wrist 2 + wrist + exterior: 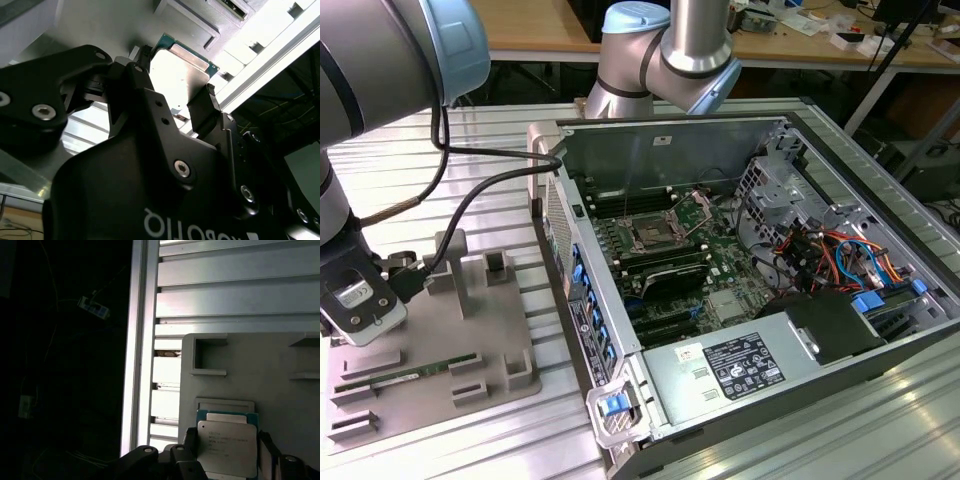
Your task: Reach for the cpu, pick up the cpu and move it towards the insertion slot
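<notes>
My gripper [174, 86] has its two black fingers [202, 102] closed in on the cpu [180, 65]. One sits against each of two opposite edges, and as far as I can judge from both wrist views they are in contact and clamping it. So the chip is right between the fingertips, its silvery metal top facing back toward the gripper's palm.

I judge it light and completely stiff, but the metal lid is smooth and the green board rim is thin. An edge grip like this has little to bite on, and too much squeeze could chip that rim. The underside is delicate, so the bare side edges are the right place to hold.

The chip is square and has no real long axis. It lies flat, parallel to the grey fixture [280, 390] directly beyond it, with its sides square to the pale recess frame [225, 403] just past the fingertips. I cannot tell whether it has cleared that recess.

The fixture rests on the slatted table [500, 130]. The insertion slot [650, 236] is well apart from the gripper, inside the open computer case [660, 150] toward the exterior view's right.
</notes>
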### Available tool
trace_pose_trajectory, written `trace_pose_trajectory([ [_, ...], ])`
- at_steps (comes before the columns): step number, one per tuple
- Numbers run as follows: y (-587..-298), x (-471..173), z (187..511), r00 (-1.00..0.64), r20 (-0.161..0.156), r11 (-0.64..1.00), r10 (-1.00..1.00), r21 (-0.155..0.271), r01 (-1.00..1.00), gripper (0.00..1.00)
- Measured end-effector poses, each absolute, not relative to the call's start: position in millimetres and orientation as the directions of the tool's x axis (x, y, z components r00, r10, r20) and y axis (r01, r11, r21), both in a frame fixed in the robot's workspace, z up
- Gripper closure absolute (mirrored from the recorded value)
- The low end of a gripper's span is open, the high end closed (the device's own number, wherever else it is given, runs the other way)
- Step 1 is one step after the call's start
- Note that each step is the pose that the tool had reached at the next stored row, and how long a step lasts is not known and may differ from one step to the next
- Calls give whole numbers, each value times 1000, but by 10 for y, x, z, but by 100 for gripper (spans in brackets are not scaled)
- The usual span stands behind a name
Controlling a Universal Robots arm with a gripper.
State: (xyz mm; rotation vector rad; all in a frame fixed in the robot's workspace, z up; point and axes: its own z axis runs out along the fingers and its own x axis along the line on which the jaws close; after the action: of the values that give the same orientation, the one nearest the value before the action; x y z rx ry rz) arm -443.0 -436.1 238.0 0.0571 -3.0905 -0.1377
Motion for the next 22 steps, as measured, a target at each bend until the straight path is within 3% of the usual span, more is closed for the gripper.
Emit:
trace_pose_trajectory([
  [22, -4361, -4430, 2447, -998, 46, 995, -39, 90, -35, 45],
])
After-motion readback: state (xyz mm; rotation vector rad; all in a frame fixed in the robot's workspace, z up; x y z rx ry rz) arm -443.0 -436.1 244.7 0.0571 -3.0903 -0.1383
